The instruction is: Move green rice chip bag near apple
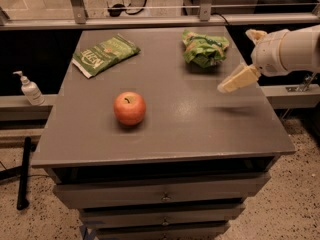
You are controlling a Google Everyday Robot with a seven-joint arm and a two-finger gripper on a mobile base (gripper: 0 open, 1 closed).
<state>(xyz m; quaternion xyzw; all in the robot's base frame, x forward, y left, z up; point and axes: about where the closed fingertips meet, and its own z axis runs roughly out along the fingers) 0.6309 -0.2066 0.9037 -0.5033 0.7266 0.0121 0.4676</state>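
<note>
Camera view looks down on the green rice chip bag (204,49), which lies crumpled at the far right of the grey table (165,139), close to the back edge, with its glossy light-green wrapper bunched and wrinkled. Nothing touches it. The apple (129,108) stands upright nearer the front and left of centre, stem up, well apart from the bag, with bare tabletop between the two. The gripper (236,60) hangs above the right side of the table, just to the right of the bag and a little nearer the front; its two cream fingers (238,78) are spread apart with nothing between them, one pointing down and left towards the tabletop, the other showing above it beside the white, rounded arm (287,49) that comes in from the right edge. A soft shadow lies on the table beneath the lower finger. At the far left of the table a flat, darker green packet (105,54) with white lettering lies at an angle, apart from both the apple and the bag. Below the tabletop the front shows drawers (160,198) stacked one under another. Off the table to the left, a white pump bottle (30,89) stands on a low ledge, and a metal rail (150,20) runs along behind the table.
</note>
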